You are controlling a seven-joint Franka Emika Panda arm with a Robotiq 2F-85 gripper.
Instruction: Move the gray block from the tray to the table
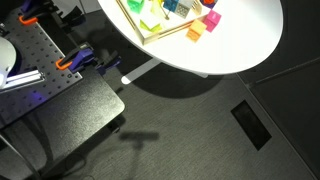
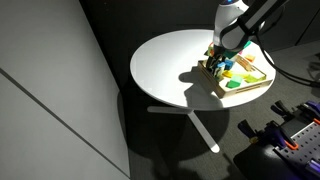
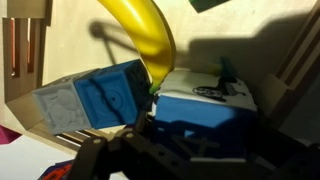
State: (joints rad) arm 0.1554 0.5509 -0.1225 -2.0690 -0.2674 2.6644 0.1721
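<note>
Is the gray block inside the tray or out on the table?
Inside the tray. In the wrist view the gray block lies tilted on the tray's wooden floor, next to a blue block.

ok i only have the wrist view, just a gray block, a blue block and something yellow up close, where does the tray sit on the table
Observer: In an exterior view the tray sits near one edge of the round white table.
Operator: any blocks outside the tray
Observer: Yes, an orange block and a pink block lie on the table just beyond its rim.
Operator: and my tool
Observer: The tool is low over the tray's end nearer the table's middle; it is open.
</note>
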